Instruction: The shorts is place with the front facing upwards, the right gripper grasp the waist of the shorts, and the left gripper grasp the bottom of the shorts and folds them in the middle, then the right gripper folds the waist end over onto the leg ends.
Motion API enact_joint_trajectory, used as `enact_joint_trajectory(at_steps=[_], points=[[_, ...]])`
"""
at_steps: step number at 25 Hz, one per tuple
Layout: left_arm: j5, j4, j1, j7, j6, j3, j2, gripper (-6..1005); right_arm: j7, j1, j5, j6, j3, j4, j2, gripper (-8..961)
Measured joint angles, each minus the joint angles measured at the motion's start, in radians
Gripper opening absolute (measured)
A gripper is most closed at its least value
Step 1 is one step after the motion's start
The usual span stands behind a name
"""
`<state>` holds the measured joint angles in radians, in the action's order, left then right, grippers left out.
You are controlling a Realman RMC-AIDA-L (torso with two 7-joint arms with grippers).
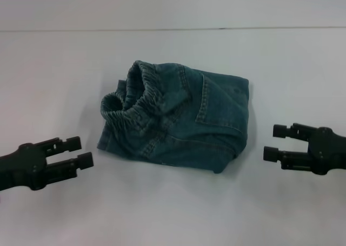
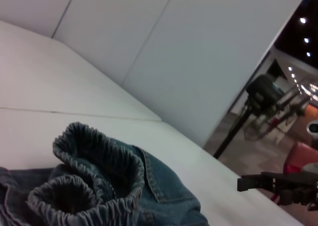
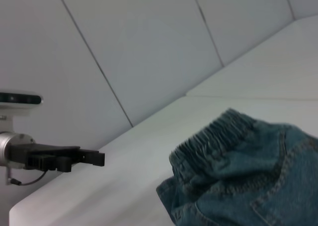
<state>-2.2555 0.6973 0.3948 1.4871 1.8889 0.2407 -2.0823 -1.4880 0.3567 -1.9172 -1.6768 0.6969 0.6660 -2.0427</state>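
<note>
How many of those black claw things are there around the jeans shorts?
2. The left gripper hovers over the table on the robot's left of the shorts; the right gripper on their right. Both have open jaws, holding nothing.

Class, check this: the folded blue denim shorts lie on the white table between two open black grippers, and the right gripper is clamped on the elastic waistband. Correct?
Not quite. The right gripper holds nothing; the head view shows it open, apart from the folded blue denim shorts.

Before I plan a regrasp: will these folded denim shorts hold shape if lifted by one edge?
Probably not. The shorts lie in soft rumpled layers, so they would likely droop and unfold. The gathered elastic waist stands bunched, so it may stretch when pulled.
</note>
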Motion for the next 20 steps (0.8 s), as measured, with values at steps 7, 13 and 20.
enact_joint_trajectory(at_steps=[7, 13, 20], points=[[-0.001, -0.006, 0.012, 0.002, -0.029, 0.033, -0.005, 733, 0.009, 0.004, -0.004, 0.016, 0.007, -0.029, 0.000, 909], [0.008, -0.022, 0.015, 0.002, -0.035, 0.029, -0.006, 733, 0.011, 0.027, -0.025, 0.057, 0.013, -0.049, -0.010, 907], [0.009, -0.037, 0.024, 0.002, -0.039, 0.026, -0.006, 733, -0.004, 0.053, -0.065, 0.058, 0.014, -0.056, -0.016, 907]])
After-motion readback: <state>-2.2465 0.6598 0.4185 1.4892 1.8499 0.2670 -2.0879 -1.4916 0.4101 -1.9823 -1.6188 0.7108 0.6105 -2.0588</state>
